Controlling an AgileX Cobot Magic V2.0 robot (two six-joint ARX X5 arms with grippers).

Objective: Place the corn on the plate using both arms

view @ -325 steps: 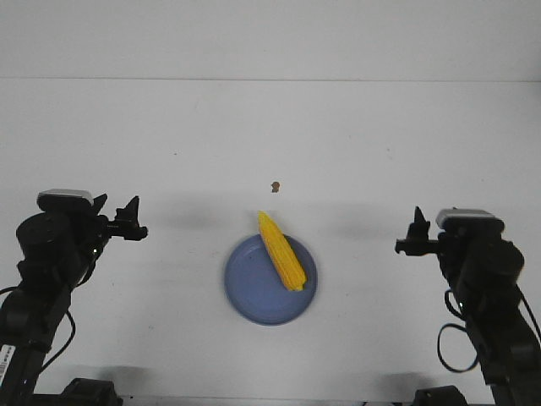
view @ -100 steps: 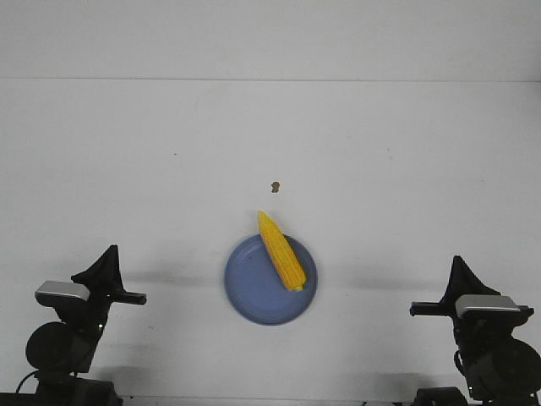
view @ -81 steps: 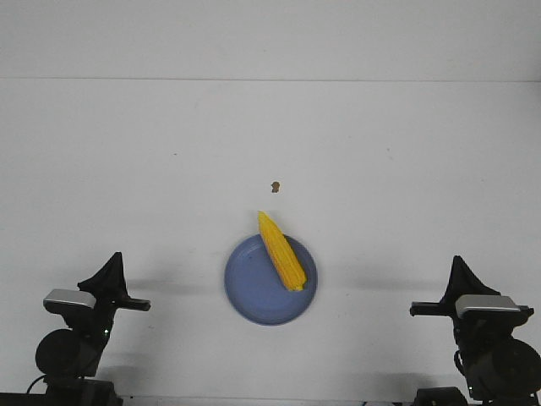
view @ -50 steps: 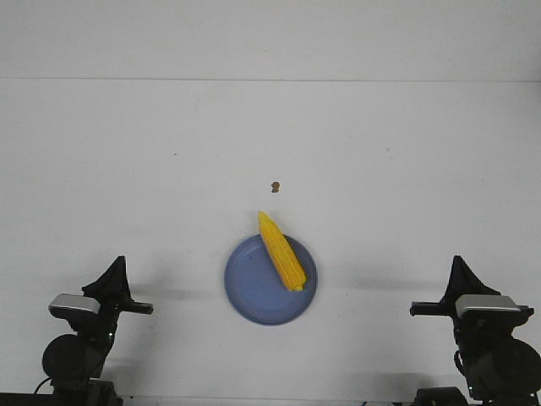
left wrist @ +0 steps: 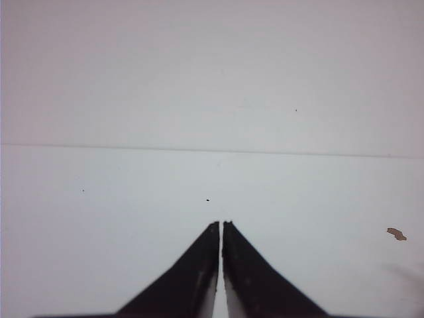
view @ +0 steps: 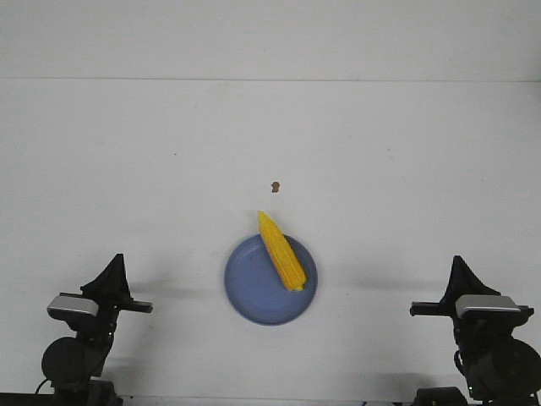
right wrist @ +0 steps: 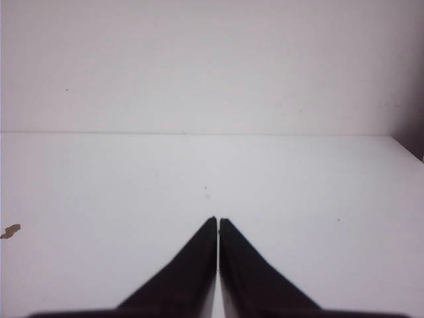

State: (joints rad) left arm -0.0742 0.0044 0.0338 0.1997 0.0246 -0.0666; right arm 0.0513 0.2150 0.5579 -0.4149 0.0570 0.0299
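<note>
Landmark: the plate (view: 254, 296), sitting on the white table (view: 152, 152) near its front edge, midway between my two arms.

Left of the plate: my left gripper (view: 112, 272) is parked low at the table's front edge, well apart from the plate's rim, fingers pressed together with only a hairline slit between them, holding nothing. Bare tabletop lies between it and the plate.

On the plate: the corn (view: 281, 252) lies diagonally across the right half, thick end inside the rim, tapered tip pointing away from me and overhanging the far rim. Just beyond that tip, a small brown speck (view: 275, 186) sits on the table. Beyond the speck the surface runs unbroken to the seam where the table meets the back wall (view: 270, 38).

Right of the plate: my right gripper (view: 461, 272) is parked low, mirroring the left one, well apart from the rim, fingers closed together on nothing. Bare table between.

View differences: the front view alone shows plate and corn. Left wrist view shows my closed left gripper (left wrist: 220, 228), the table, the wall seam and the speck (left wrist: 396, 233). Right wrist view shows my closed right gripper (right wrist: 218, 225), the speck (right wrist: 10, 230), and the table's right-hand edge (right wrist: 407, 147), which the front view does not include.
</note>
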